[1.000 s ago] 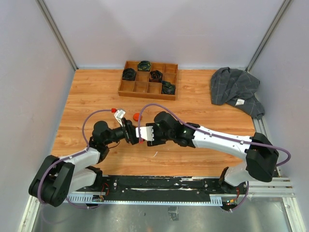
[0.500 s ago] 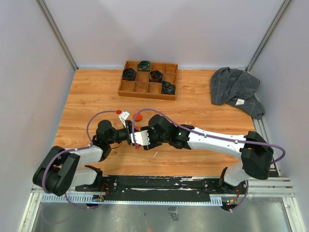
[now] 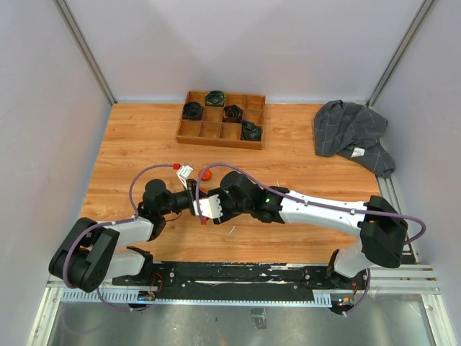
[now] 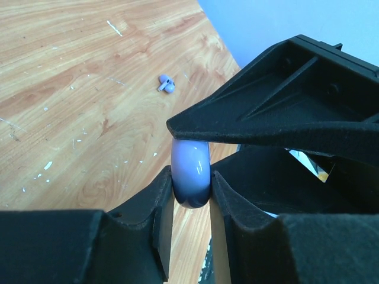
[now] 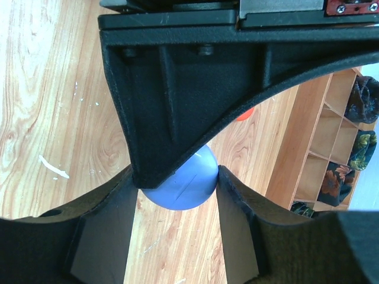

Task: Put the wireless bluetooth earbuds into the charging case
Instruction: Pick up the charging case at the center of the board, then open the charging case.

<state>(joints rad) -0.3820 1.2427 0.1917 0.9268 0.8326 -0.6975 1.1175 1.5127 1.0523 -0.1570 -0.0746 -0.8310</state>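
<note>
The right hand has slid a little to the left and toward the near edge of the bench, and the left hand a little to the right, since a second ago, and over the last half second they have hardly shifted. They meet tip to tip over the wooden plank bench (image 3: 137, 144), left of its middle.

Between them is the round, pale lavender-blue plastic charging case (image 4: 190, 171), held clear of the bench surface. The left hand (image 4: 191, 180) is clamped on it, with its black fingers (image 4: 163, 204) pressing the two flat sides so that the puck stands on edge. The right hand (image 5: 177, 180) comes in from the opposite side. Its black fingers (image 5: 106, 225) sit against the case's curved rim on both sides, so it grips the same case. Each hand's black body covers part of the case in the other's wrist view.

One tiny pale lavender comma-shaped plastic earbud (image 4: 166, 84) lies on the bare bench beyond the left hand, well apart from the case. A small rounded orange-red plastic piece (image 3: 205, 174) rests on the bench just beyond the hands.

At the far edge sits a shallow wooden compartment tray (image 3: 209, 131) with dark round items in four of its cells. A crumpled grey cloth (image 3: 349, 130) lies at the far right.
</note>
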